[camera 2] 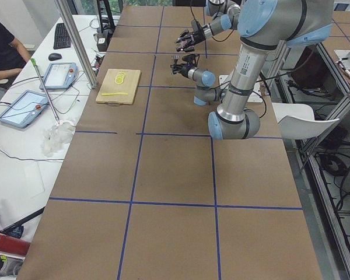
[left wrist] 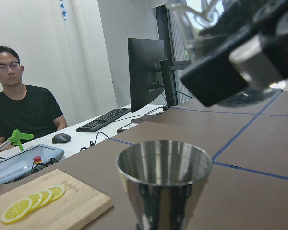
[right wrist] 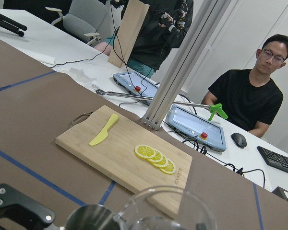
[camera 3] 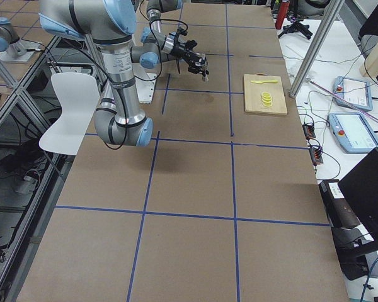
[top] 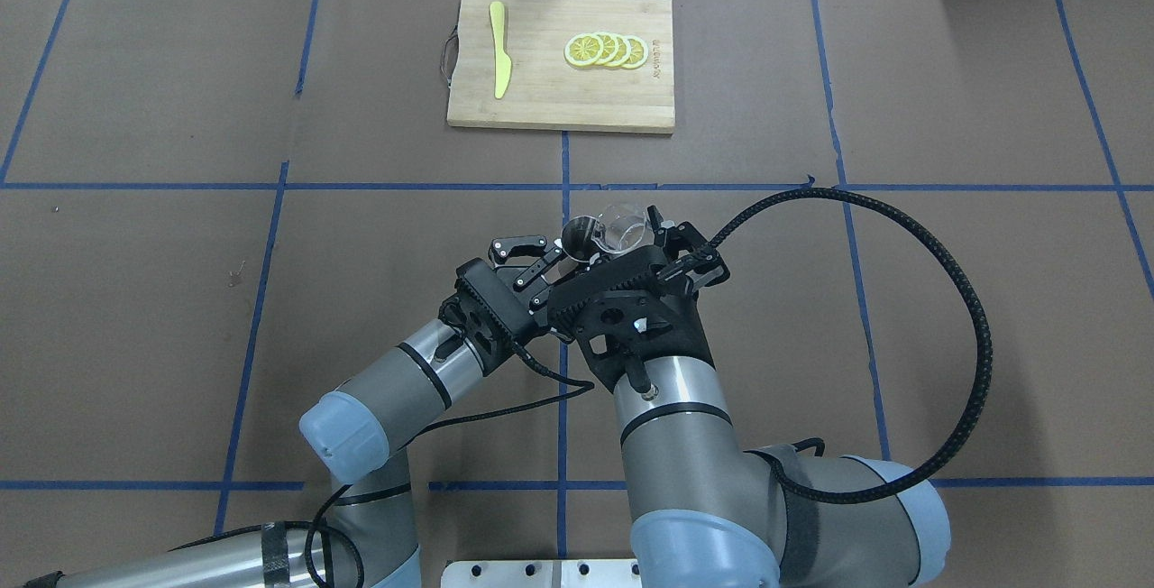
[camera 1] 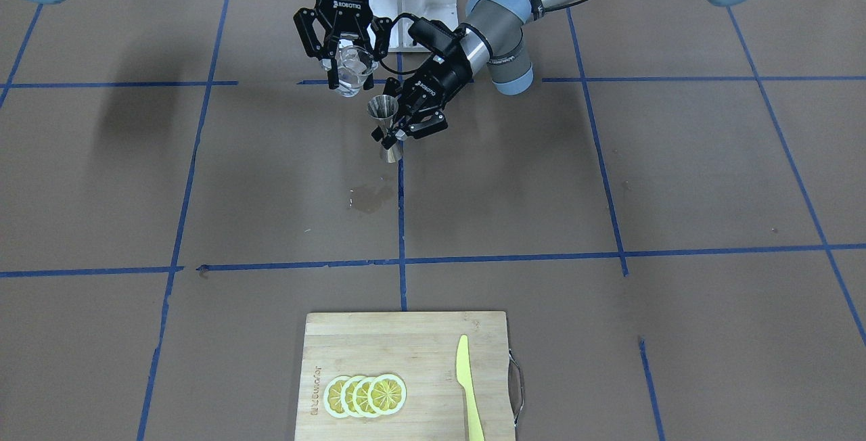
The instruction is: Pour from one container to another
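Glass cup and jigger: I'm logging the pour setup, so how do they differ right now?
The glass cup is clear; the jigger is silvery steel and hourglass-shaped. The glass cup is tilted toward the jigger, which stands upright. The right gripper holds the glass cup higher; the left gripper holds the jigger at its waist, lower. Both are held above the table.

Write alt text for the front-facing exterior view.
Above a brown table, the right gripper holds a glass cup beside and slightly above a steel jigger, which the left gripper grips at its waist. Near the bottom edge lies a cutting board with lemon slices and a yellow knife.
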Motion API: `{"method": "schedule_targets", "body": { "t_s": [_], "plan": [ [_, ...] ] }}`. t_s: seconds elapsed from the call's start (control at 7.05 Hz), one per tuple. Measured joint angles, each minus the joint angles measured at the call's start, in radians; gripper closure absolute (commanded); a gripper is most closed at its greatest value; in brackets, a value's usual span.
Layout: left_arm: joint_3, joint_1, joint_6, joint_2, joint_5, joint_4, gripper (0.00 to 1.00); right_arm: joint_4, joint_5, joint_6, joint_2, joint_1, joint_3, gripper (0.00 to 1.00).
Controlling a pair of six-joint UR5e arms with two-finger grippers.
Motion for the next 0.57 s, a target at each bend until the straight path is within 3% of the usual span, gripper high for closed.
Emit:
{"method": "schedule_targets", "body": {
  "t_s": [0.57],
  "plan": [
    [-0.002,0.001,-0.001,-0.001,0.0,0.0,1.0,-0.088,-0.014,-0.052,0.009,-0.001,0.011,1.0]
  ]
}}
